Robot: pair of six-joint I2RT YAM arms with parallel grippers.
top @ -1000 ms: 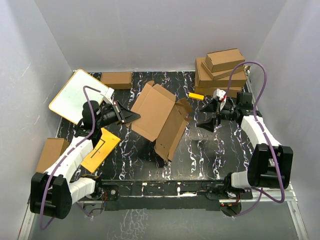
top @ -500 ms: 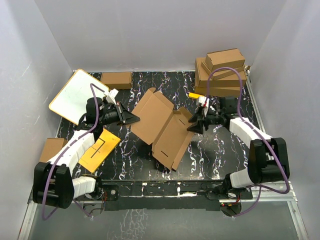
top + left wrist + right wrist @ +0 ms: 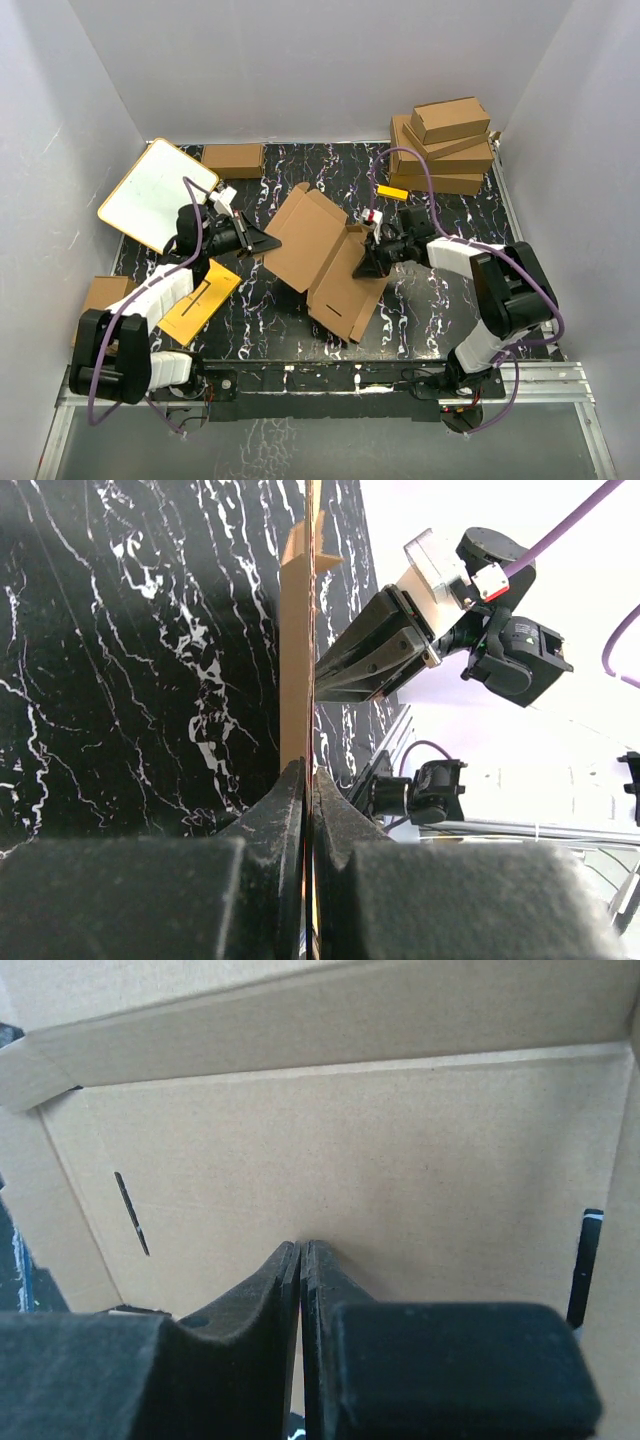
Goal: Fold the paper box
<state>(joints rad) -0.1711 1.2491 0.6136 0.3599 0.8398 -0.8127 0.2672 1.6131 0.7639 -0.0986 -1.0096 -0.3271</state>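
- Plain brown corrugated-cardboard paper box (image 3: 305, 235) is standing half-opened as a die-cut sheet near the middle of the black, white-veined table (image 3: 440, 310). Its 2 large panels are meeting at a crease and leaning between the 2 arms.
- Handling, as judged: the sheet is looking light, stiff across each panel, and ready to give at its scored creases. The smooth faces are offering little friction and a thin edge may crush under a hard pinch. Edges and flaps close to a crease are therefore looking like the best places to hold.
- Left gripper (image 3: 268, 238) is reaching in well above the table from the left with its forearm stretched out. Its jaws are clenched on the sheet's left edge.
- Right gripper (image 3: 362, 268) is reaching leftward with its elbow folded. Its jaws are closed tight with nothing visible between them, and its tips are apparently pressing the right panel's inner face.
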